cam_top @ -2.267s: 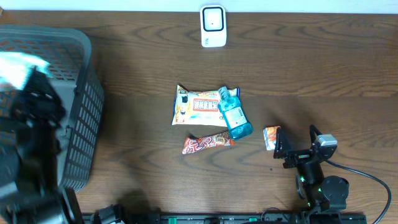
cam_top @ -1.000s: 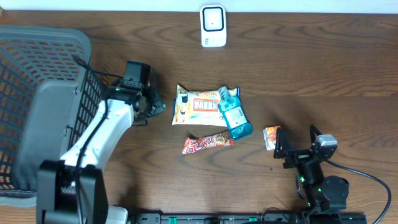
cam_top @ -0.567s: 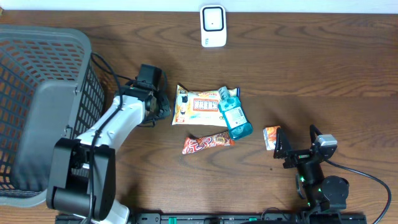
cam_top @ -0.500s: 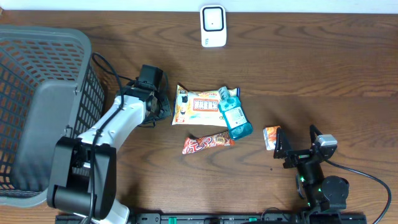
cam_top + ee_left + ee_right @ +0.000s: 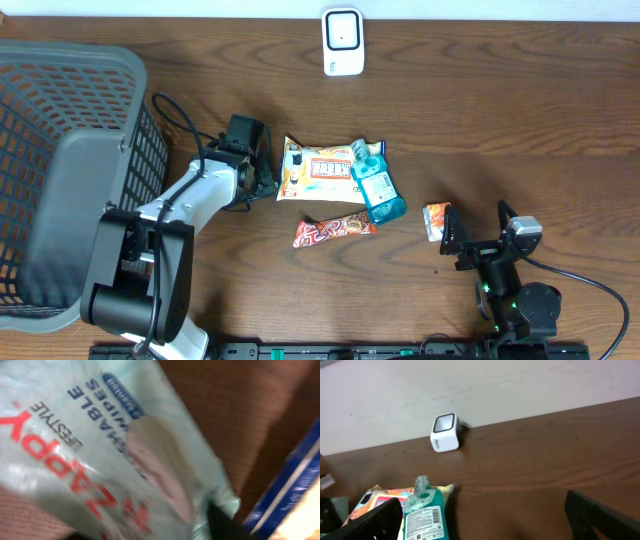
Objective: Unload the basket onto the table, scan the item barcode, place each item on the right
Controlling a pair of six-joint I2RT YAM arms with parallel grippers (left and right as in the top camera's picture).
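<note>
Overhead, the left gripper [image 5: 256, 172] sits low on the brown wooden table [image 5: 500, 110], just beside the left edge of the orange-and-white printed snack packet [image 5: 318, 172]. The white box-shaped barcode scanner [image 5: 342, 42] stands well apart at the far edge, so any item must be carried there. The right gripper [image 5: 452, 232] rests near a small orange sachet [image 5: 436, 220], likely idle. The left wrist view is filled by a blurred pale green soft pack of wipes [image 5: 100, 445], probably the item to scan; whether the jaws grip it I cannot tell. The right wrist view shows dark fingers [image 5: 375, 517] spread wide on nothing, with a teal mouthwash bottle [image 5: 422, 515] ahead.
</note>
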